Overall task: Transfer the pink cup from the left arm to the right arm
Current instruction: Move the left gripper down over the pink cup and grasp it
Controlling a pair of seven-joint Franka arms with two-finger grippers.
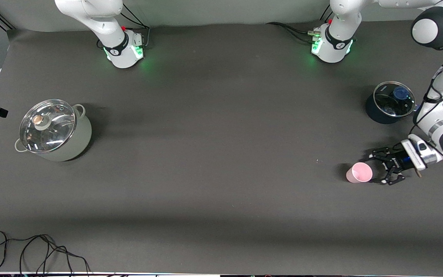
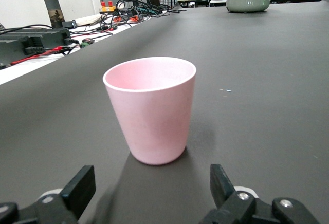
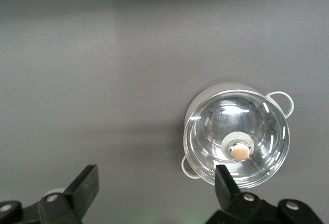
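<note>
Dark grey desk (image 1: pixel 221 161): small pale-pink plastic cup (image 1: pixel 359 172) upright near left arm's end, left claw (image 1: pixel 383 168) wide beside it. Left wrist: cup (image 2: pixel 151 109) centred; advance level, close mid-wall. Right wrist: right claw (image 3: pixel 154 185) wide, waiting above lidded grey-green pot (image 3: pixel 236 134).

No text, label or number is legible on anything here.

Dark grey table (image 1: pixel 214 154): pink cup (image 1: pixel 359 172), lidded pale pot (image 1: pixel 54 130), dark pot (image 1: pixel 390 102) (glass lid), black cable (image 1: pixel 33 250) at near edge.
</note>
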